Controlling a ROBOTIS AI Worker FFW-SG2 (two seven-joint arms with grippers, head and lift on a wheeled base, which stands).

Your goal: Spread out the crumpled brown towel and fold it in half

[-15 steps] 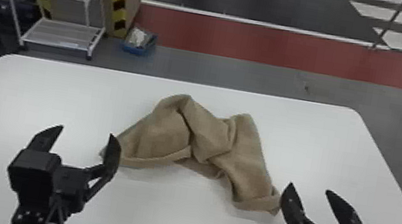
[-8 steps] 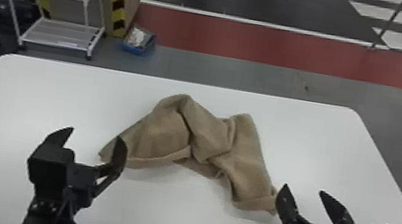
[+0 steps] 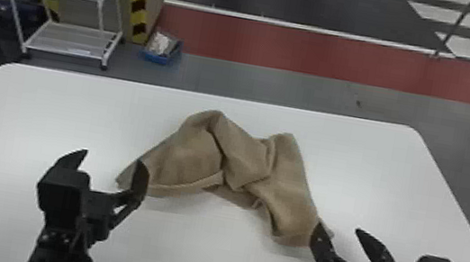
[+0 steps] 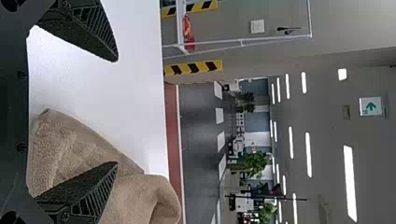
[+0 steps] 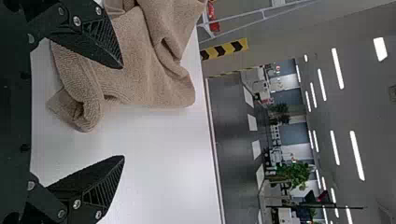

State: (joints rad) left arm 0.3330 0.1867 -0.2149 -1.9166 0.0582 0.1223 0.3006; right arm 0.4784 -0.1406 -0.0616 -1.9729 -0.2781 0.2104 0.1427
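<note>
The brown towel (image 3: 193, 158) lies crumpled in an arch across the middle of the white table. My left gripper (image 3: 110, 162) is open at its left end, one finger in front of the towel's left corner. At the towel's lower right corner is my right gripper (image 3: 338, 232), also open, its left finger overlapping the edge. In the left wrist view the open gripper (image 4: 116, 112) has one finger over the towel (image 4: 70, 144) and one over bare table. The right wrist view has the towel (image 5: 135, 70) beside one finger of the open gripper (image 5: 123, 112).
The white table (image 3: 68, 109) has rounded far corners. Beyond it on the floor stand a white wire shelf (image 3: 71, 39) with a red item and a blue bin (image 3: 161, 49), both at the back left.
My left gripper has moved right, toward the towel's left corner. My right gripper has shifted slightly left, to the towel's lower right corner. The towel lies as before.
</note>
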